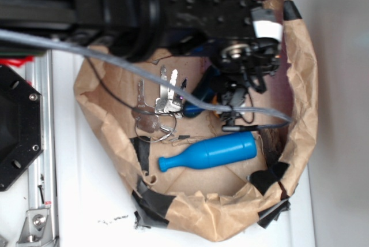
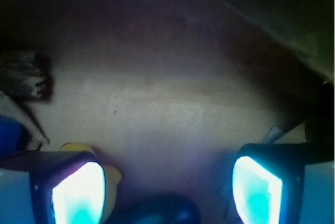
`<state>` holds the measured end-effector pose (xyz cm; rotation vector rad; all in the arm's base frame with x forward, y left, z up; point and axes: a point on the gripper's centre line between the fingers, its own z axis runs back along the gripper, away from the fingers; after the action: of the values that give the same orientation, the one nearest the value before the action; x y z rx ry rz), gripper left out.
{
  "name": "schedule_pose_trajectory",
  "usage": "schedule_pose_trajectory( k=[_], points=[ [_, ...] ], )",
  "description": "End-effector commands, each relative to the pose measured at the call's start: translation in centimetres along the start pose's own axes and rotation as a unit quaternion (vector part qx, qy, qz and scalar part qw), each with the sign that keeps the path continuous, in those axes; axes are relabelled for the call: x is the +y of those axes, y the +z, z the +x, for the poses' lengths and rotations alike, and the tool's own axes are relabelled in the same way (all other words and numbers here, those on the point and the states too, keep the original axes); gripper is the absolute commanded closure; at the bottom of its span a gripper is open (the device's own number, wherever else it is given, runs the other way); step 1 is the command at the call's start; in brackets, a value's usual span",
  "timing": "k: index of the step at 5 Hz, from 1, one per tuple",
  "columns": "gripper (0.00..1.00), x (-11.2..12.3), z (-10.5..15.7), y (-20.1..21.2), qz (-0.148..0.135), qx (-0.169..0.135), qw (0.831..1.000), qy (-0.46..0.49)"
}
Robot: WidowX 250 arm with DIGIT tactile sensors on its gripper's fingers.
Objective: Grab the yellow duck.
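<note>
You have one bunch of keys (image 1: 158, 105), one blue pin (image 1: 210, 152) and one duck (image 2: 107, 174), all inside a crumpled paper nest (image 1: 300, 114) on the white desk (image 1: 81, 201). From outside, the arm (image 1: 144, 4) reaches in from the left over the nest and hides the duck. In the wrist view only a sliver of yellow shows, touching the inner edge of the left finger (image 2: 78, 192). Your tool (image 2: 167, 190) hangs low over the paper floor, jaws spread, gripping nothing.
</note>
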<state>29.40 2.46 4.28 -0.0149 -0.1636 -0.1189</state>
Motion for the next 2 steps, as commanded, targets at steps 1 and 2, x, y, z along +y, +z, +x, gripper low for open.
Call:
schedule_pose_trajectory(
  k=[1, 2],
  points=[
    [0.0, -3.25, -0.73, 4.18, -0.003, -0.032, 0.999, -0.039],
    [0.0, -2.89, -0.23, 3.4, 0.004, -0.025, 0.999, -0.041]
  ],
)
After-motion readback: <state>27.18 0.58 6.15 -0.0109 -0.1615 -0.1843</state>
